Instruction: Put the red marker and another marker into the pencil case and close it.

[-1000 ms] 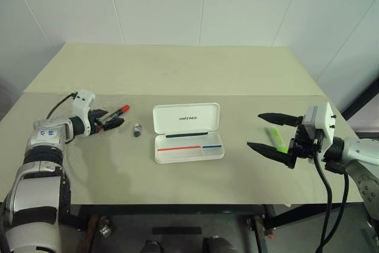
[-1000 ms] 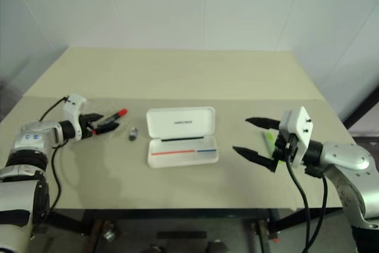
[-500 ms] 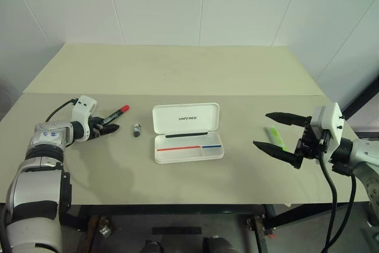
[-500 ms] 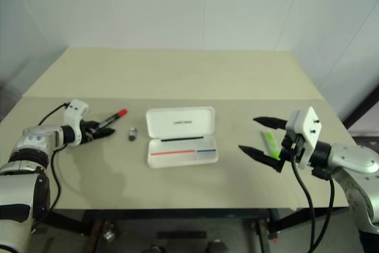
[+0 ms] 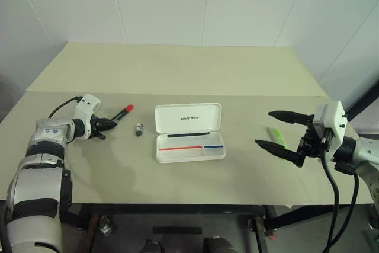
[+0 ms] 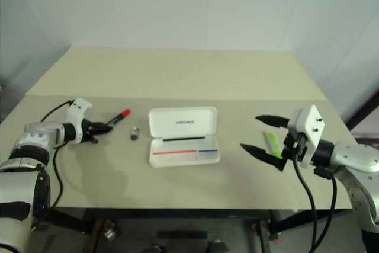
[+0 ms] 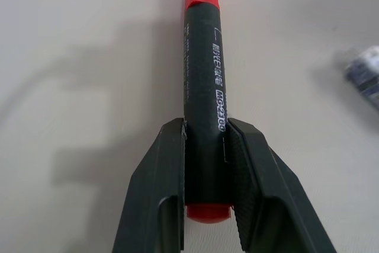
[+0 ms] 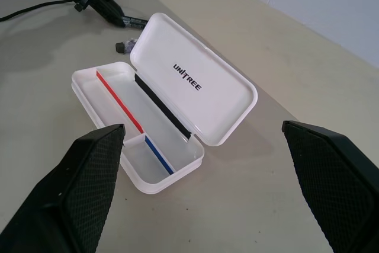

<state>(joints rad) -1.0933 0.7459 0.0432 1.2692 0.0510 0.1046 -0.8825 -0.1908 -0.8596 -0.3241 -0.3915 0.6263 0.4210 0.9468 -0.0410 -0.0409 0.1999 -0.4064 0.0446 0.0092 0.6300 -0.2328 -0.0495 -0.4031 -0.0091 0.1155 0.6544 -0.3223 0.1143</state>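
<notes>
Task barely started. Left gripper (image 7: 205, 164) is pinching the red marker (image 7: 204, 96): the wrist view has both fingers (image 7: 161, 173) pressed against the dark barrel near its rear end, red cap pointing away. Marker sits at the left part of the bench (image 5: 177, 69), well apart from the pencil case (image 5: 189, 132). Hard to tell from the head views whether it is lifted off the bench yet or just clamped in place, probably resting or barely up.

Pencil case is open in the middle of the bench, lid up with the logo showing, tray empty apart from the printed red and blue stripes. A small dark cap-like object (image 5: 138, 129) lies between the red marker and the case; can't say what it is.

Right gripper (image 5: 283, 134) is spread wide, holding nothing, hovering above the right side of the bench. The green marker (image 5: 276, 137) lies on the bench near it, seen between the two fingers from the head camera, not touched.

Done: red marker grasped, case already open. Left: carry the red marker over and drop it in the tray, pick up the green marker and put it in too, then fold the lid down to close.
</notes>
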